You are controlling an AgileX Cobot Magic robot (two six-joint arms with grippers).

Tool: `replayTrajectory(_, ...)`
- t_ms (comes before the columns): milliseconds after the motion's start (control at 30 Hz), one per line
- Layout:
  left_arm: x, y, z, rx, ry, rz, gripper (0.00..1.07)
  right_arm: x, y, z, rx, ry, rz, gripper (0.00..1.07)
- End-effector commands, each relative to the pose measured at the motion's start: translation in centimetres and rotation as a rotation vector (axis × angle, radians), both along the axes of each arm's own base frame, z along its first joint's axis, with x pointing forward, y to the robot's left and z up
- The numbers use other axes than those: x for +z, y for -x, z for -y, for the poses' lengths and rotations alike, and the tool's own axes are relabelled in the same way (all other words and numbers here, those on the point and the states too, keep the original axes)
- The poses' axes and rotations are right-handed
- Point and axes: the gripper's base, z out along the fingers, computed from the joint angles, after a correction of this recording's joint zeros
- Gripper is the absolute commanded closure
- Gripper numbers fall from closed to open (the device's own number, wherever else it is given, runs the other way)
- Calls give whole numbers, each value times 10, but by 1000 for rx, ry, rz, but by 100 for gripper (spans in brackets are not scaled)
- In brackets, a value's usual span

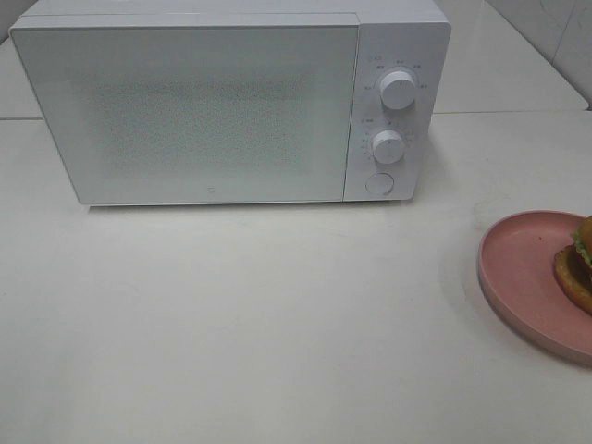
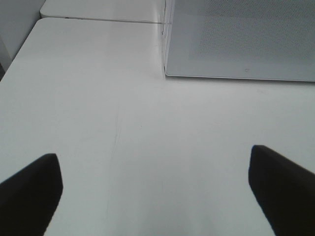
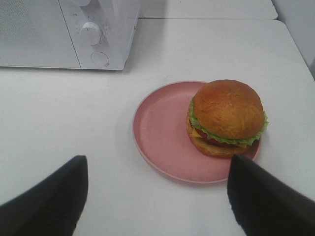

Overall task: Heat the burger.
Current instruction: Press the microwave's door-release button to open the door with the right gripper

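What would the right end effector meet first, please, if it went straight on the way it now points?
Probably the pink plate, with the burger on it just beyond; nothing lies between it and the open right end effector, though depth is unclear.

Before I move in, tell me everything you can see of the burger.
The burger stands upright on the pink plate, off-centre, on the side farther from the microwave. It has a glossy golden-brown domed top bun, frilly green lettuce poking out under it, then red and yellow layers, a dark patty and a bottom bun. It looks whole and neatly stacked. Only the plate touches it. The high view cuts it off at the frame's right edge.
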Motion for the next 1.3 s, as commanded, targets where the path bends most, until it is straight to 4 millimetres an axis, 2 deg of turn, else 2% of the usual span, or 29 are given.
replayTrajectory(33,-1,3,1,-2,8,17,10,0,4,0,-11,-11,32,33)
replayTrajectory(667,-1,3,1,-2,8,17,10,0,4,0,-13,-15,36,33)
replayTrajectory(767,-1,3,1,-2,8,17,10,5,4,0,-18,-26,39,33)
replayTrajectory(833,-1,3,1,-2,8,17,10,14,-2,0,-22,-32,25,33)
replayTrajectory(933,-1,3,1,-2,8,17,10,16,-4,0,-22,-32,21,33)
replayTrajectory(1000,-1,3,1,-2,8,17,10,18,-16,-1,-23,-28,-21,33)
replayTrajectory(1300,-1,3,1,-2,8,17,10,20,-41,-3,-22,-24,-52,33)
